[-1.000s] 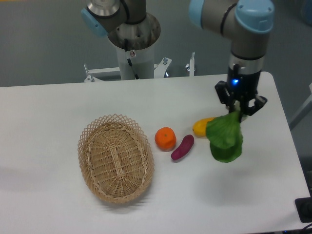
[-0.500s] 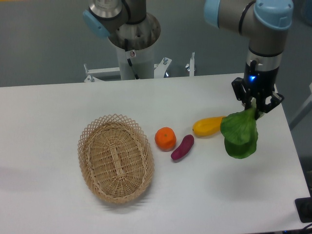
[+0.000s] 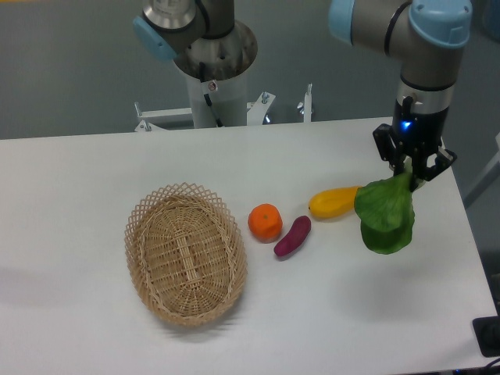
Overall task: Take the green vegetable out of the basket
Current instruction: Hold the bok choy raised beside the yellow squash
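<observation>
Over at the right end of the white table (image 3: 94, 172), the gripper (image 3: 412, 173) points down at a slight tilt with its two dark fingers (image 3: 389, 150) pinched onto the top of the green vegetable (image 3: 385, 217), and that's a clean hold: the broad green leaf hangs free below the fingertips, a soft shadow lying on the tabletop underneath it. A blue light glows on the wrist just above the fingers, and the grey arm with its pale blue joint caps rises up and out of the top of the picture. Just to the left of the dangling leaf lies the yellow fruit (image 3: 334, 202), stretched out on the table with its right end slipping behind the leaf's edge, so whether the two actually touch cannot be told from this angle. Next along to the left comes the purple piece (image 3: 293, 235), lying at a slant, and right beside it the orange (image 3: 266, 222), the pair close together but with a sliver of table showing between them. Further left sits the basket (image 3: 186, 254), oval, tan wicker, lattice rim all the way round, with only its woven floor showing inside, and it is well apart from the vegetable, with the orange nearest its right rim. Behind the table, the robot's grey pedestal (image 3: 212, 70) stands at the back edge, beside a few small metal brackets (image 3: 262, 108).
</observation>
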